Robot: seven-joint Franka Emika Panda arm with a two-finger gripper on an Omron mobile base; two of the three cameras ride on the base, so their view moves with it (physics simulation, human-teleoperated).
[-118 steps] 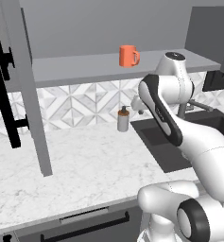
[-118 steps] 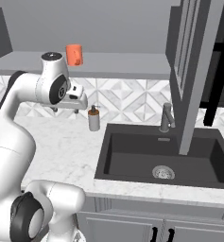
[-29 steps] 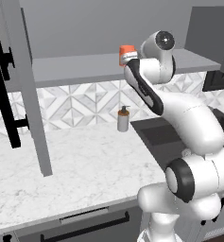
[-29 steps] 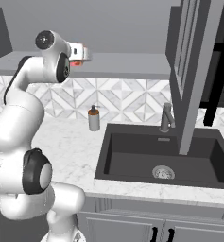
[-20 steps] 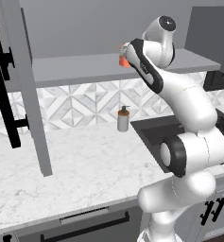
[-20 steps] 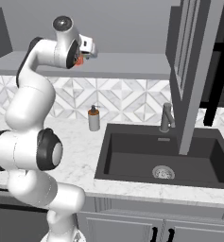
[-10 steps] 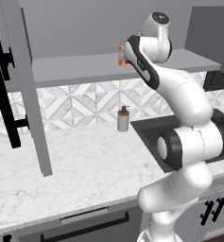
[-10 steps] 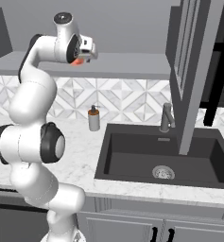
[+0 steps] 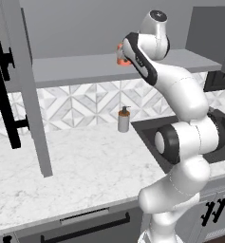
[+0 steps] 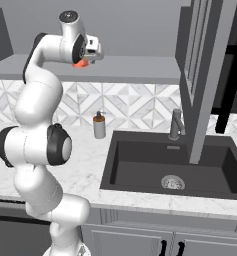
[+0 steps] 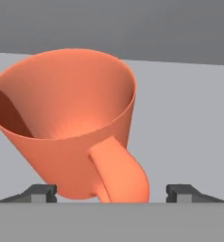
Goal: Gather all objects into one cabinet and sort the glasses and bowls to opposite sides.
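Hand view: an orange mug (image 11: 68, 127) stands on the grey shelf (image 11: 189, 118), between the spread tips of the tool (image 11: 112, 191), handle toward the camera.
From the left base view the arm reaches up to the shelf (image 9: 80, 71), hiding most of the mug (image 9: 119, 54). Below run a patterned tile wall (image 9: 80, 107) and a white marble counter (image 9: 85, 161) with a soap bottle (image 9: 124, 119); a dark sink (image 10: 170, 165) and faucet (image 10: 175, 125) lie to the right, under an open cabinet door (image 10: 197, 75).

I see the arm (image 9: 147, 52) hiding most of the orange mug (image 9: 120, 58); mug handle's lower end cut off in hand view.
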